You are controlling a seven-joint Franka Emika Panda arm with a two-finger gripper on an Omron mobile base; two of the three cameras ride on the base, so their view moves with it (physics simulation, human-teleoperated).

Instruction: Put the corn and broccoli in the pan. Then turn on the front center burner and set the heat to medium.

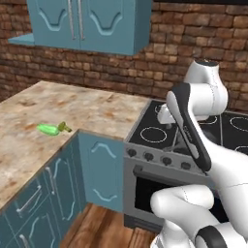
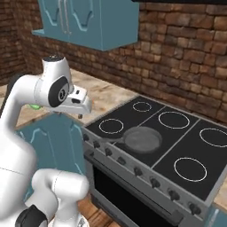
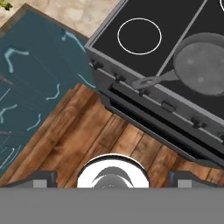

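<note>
The corn (image 1: 48,129) is lying on the counter (image 1: 72,111), over at 9 o'clock in the left base view. The broccoli (image 1: 64,127) is sitting just beside its right end, maybe touching it; it is too small to tell. Both are well apart from the stove (image 2: 150,146). In the right base view a tiny bit of green is peeking out behind the arm at 9 o'clock, and the arm is hiding the rest.

The pan (image 2: 142,138) is sitting on the near half of the middle panel of the black cooktop, on the front center burner (image 2: 153,153). No ring is showing there. Its thin handle (image 3: 151,81) is pointing toward the front edge, over the row of knobs (image 2: 153,181). In the hand view the pan is at 2 o'clock and its right side is getting cut off by the edge. In the left base view the arm is covering most of the pan.

The gripper (image 3: 112,179) is hanging up high, off the front left corner of the stove, over the wooden floor (image 3: 87,131). Its fingers (image 3: 43,178) are spread wide apart and holding nothing. Just the dark tips are poking up at 6 o'clock in the hand view
</note>
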